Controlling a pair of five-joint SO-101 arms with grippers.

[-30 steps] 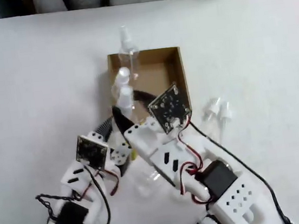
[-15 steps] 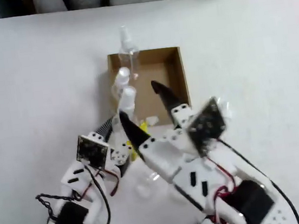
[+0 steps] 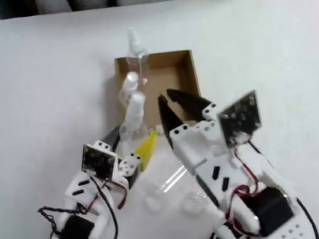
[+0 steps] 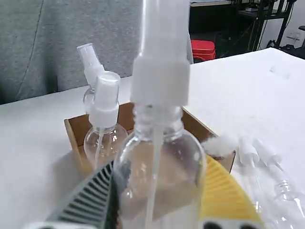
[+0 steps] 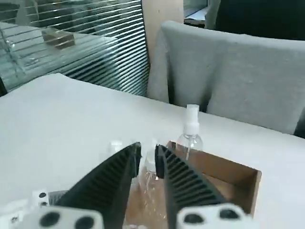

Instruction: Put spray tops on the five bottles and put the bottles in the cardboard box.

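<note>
High view: my right gripper (image 3: 172,103) has backed off the capped bottle (image 3: 132,123), jaws slightly apart, empty — left gripper (image 3: 133,140) clamps it at the near corner of the cardboard box (image 3: 192,74). Capping looks done; boxing follows.

High view straight down over the table (image 3: 38,82); both wrist views low, close, toward the shared cardboard box (image 3: 168,74)

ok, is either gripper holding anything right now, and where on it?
The left gripper holds an upright bottle by its clear body, below the fitted spray top. The right gripper, slightly open, holds nothing.
</note>
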